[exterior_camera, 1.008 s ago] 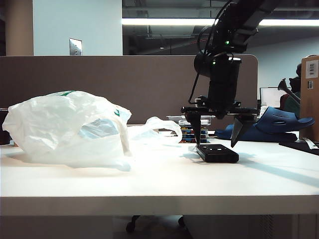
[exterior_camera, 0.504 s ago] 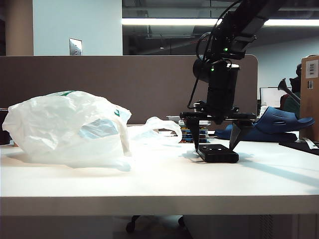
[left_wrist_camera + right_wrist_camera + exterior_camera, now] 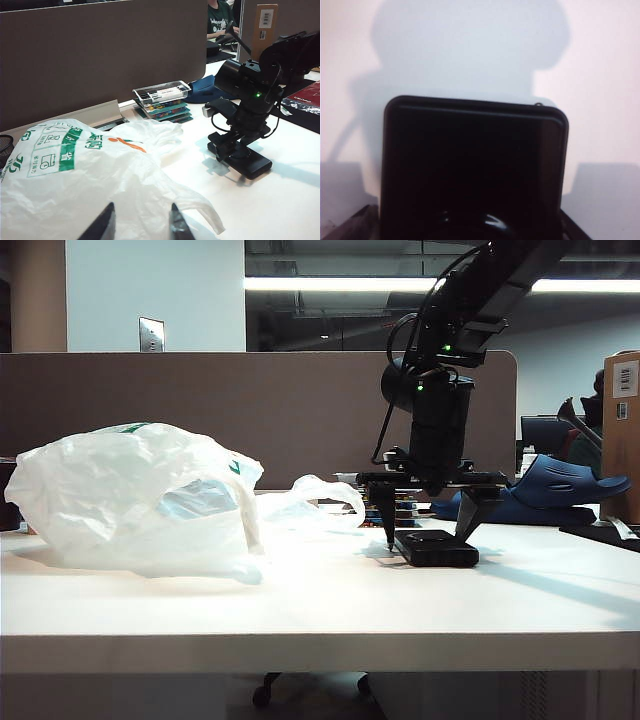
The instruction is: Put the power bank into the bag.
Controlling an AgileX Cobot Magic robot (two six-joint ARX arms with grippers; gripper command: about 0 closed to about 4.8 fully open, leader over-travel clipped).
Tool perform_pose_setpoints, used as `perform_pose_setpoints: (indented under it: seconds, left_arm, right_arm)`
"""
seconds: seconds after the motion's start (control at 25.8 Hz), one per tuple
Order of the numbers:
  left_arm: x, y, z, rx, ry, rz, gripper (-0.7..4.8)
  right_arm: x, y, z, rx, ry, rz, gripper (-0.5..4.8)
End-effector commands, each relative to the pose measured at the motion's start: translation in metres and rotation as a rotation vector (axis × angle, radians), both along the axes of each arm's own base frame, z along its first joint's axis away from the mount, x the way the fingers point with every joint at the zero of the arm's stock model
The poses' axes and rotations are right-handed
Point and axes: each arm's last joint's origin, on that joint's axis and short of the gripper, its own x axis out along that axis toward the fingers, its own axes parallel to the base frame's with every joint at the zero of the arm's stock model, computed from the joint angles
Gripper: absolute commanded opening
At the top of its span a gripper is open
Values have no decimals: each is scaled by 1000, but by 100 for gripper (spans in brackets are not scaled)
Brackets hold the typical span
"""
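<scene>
1 power bank [image 3: 436, 547], 1 bag [image 3: 140, 502], 1 blue slipper [image 3: 545, 490], 1 stack of colourful cases [image 3: 167, 108] under 1 clear tray [image 3: 162, 93], 1 cardboard box [image 3: 622, 430], 2 grippers: right [image 3: 425, 532], left [image 3: 140, 225]. 1 desk [image 3: 320, 610].

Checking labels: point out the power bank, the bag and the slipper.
power bank [image 3: 436, 547], exterior view, side edge.
bag [image 3: 120, 490], exterior view, bulging middle.
slipper [image 3: 555, 485], exterior view, blue upper.

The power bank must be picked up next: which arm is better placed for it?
The right: its open hand straddles the power bank on the table. The left hand hovers far off over the bag.
</scene>
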Motion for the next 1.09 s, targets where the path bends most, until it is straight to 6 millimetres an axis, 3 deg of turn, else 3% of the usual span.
perform_pose_setpoints:
  seconds: [0.04,0.58,0.7,0.97,1.09]
  left_arm:
    - [-1,0,2,5,-16,-2,134]
    - [-1,0,3,5,-20,-2,134]
    - [-1,0,3,5,-22,-2,134]
    - [-1,0,3,5,-24,-2,134]
    - [-1,0,3,5,-25,-2,134]
  right_arm:
    - [-5,-1,-8,-14,71,-2,479]
    - [-7,-2,-9,-12,95,-32,479]
    - [-7,-2,-9,-12,95,-32,445]
    - [-8,0,-9,-10,98,-28,303]
    - [-8,0,-9,-10,97,-28,290]
